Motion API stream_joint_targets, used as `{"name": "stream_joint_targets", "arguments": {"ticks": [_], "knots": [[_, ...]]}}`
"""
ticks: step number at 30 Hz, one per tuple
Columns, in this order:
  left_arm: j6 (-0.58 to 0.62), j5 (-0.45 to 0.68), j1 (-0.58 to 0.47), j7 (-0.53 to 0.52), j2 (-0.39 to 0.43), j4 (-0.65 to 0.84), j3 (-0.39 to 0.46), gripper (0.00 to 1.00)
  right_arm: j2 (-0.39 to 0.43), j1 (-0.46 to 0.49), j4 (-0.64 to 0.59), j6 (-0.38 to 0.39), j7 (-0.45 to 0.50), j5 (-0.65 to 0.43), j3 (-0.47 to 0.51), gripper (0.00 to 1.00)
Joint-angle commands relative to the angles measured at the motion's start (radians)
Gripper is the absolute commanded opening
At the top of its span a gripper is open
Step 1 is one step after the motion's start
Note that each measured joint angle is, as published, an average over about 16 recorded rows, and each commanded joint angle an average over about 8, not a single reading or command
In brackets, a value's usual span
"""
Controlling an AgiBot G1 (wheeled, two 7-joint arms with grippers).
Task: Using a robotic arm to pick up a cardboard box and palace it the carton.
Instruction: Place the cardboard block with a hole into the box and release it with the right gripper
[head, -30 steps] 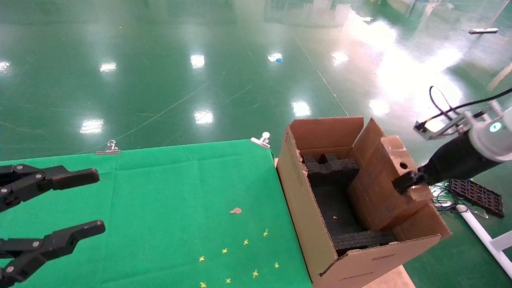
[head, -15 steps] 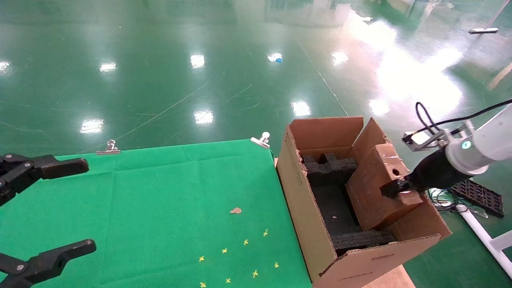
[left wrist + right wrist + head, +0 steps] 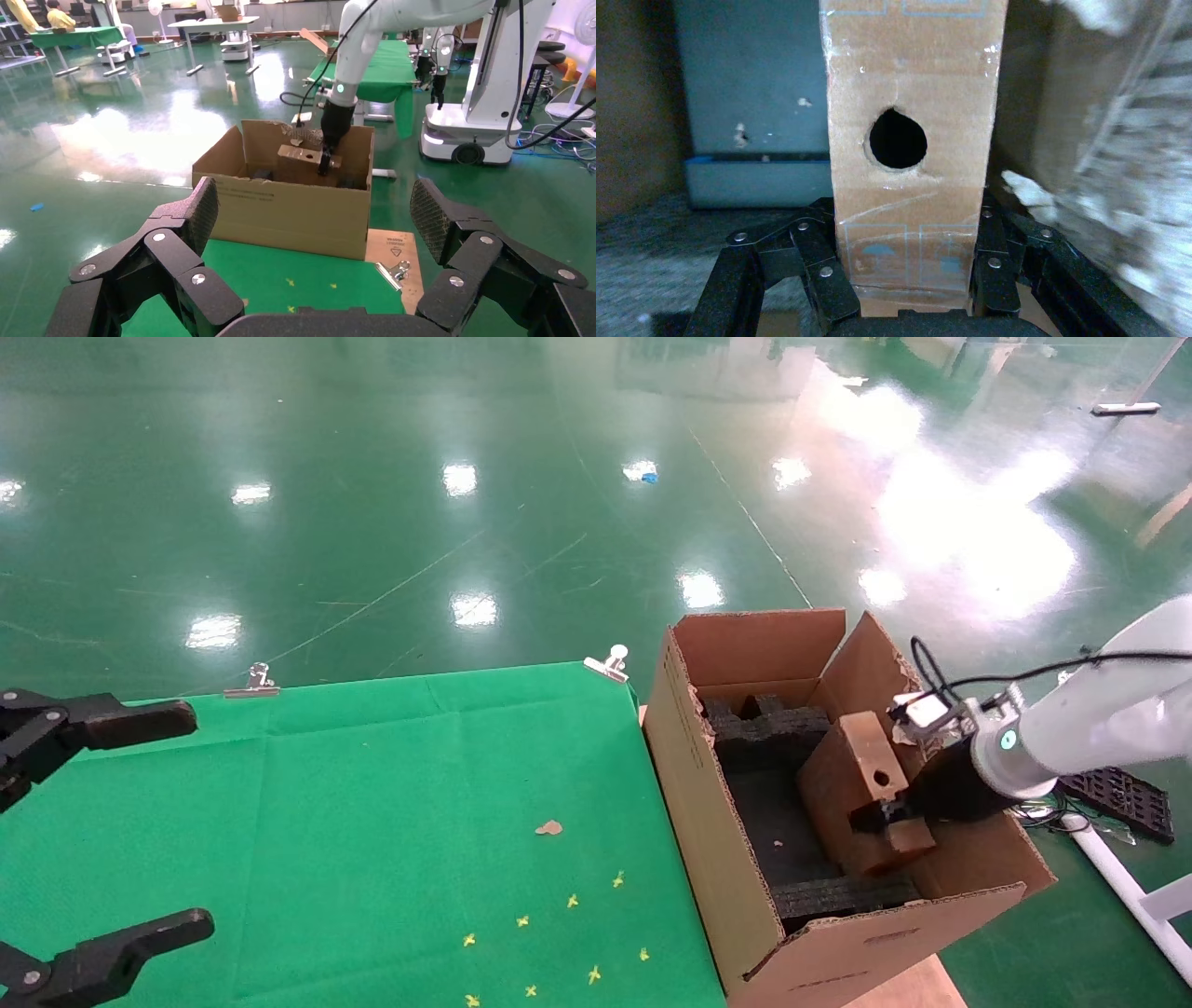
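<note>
The right end effector [image 3: 880, 819] grips the cardboard box [image 3: 852, 784], tilted inside the carton [image 3: 736, 887] at its 3 o'clock wall. Next: seat it between the foam inserts [image 3: 843, 896], then release. The left end effector [image 3: 112, 831] idles wide over the table [image 3: 372, 822].

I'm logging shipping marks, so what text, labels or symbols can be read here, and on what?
No words or numbers can be read.
Carton: printed lines on its side, too small to read.
Cardboard box, held by the right gripper: pale blue handling symbols, one like an umbrella, no legible text.
Brown sheet beside the carton: a triangular sign, too small.
</note>
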Motion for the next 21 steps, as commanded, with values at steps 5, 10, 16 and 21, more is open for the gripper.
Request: {"name": "stream_joint_targets", "arguments": {"ticks": [5,10,16,21], "knots": [[0.0,0.0,0.0,0.0,0.0,0.0,0.0,1.0,-0.004,-0.054,-0.013,0.04,-0.058,0.043,0.029,0.3],[0.0,0.0,0.0,0.0,0.0,0.0,0.0,1.0,0.001,-0.053,-0.029,0.031,-0.094,0.06,0.041,0.92],[0.0,0.0,0.0,0.0,0.0,0.0,0.001,1.0,-0.005,-0.037,-0.059,0.015,-0.105,0.052,0.036,1.0],[0.0,-0.001,0.0,0.0,0.0,0.0,0.001,1.0,-0.009,-0.022,-0.078,0.007,-0.111,0.045,0.032,1.0]]}}
